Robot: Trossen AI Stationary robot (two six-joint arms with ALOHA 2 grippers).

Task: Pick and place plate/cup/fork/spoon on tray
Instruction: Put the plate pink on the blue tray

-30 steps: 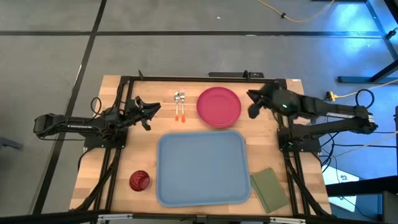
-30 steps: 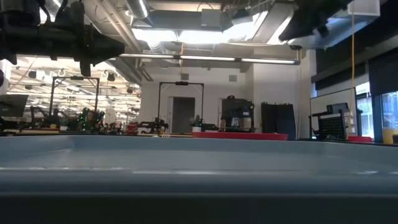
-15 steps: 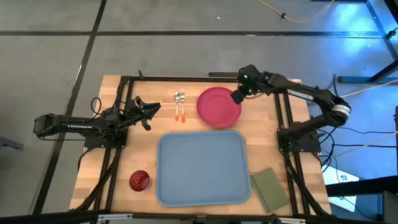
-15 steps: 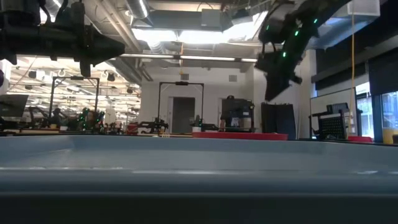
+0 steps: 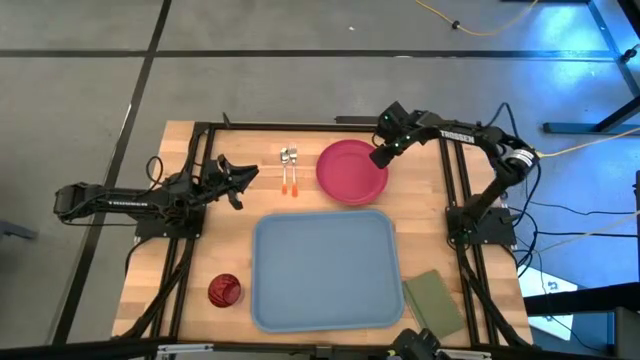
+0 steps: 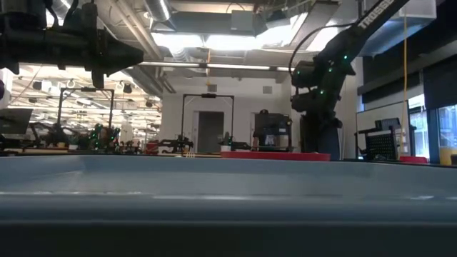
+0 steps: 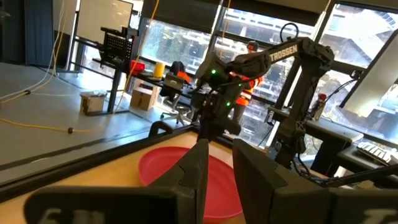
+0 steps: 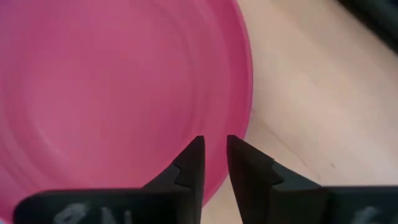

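Right gripper (image 5: 381, 157): over the 3 o'clock rim of the plate (image 5: 351, 170), arm reaching in from the table's right side. In the right wrist view the fingers (image 8: 189, 165) stand a narrow gap apart, holding nothing, with the plate's edge just ahead of the tips. Looks lined up to pinch the rim, likely the only graspable part of a flat dish.

Left gripper (image 5: 243, 174): waits at 9 o'clock of the table, pointed toward the utensils; fingers a small gap apart in its wrist view, empty.

Plate: flat on the bare wood at 12 o'clock of the tray (image 5: 325, 270), just beyond the tray's far rim. Not yet lifted, by my reading.

Fork and spoon (image 5: 289, 170): side by side at 9 o'clock of the plate, silver heads away from the tray, orange handles toward it. The spoon is on the left, the fork on the right. They lie near the left arm's reach, so probably its job.

Cup (image 5: 224, 291): on the wood at the tray's 8 o'clock corner, just beside the rim, well apart from both grippers.

Tray: centre near side, nothing on it.

Green pad (image 5: 433, 305): at the tray's 4 o'clock corner, lying askew.

Stage: judged the first pick, plate grasp about to close.
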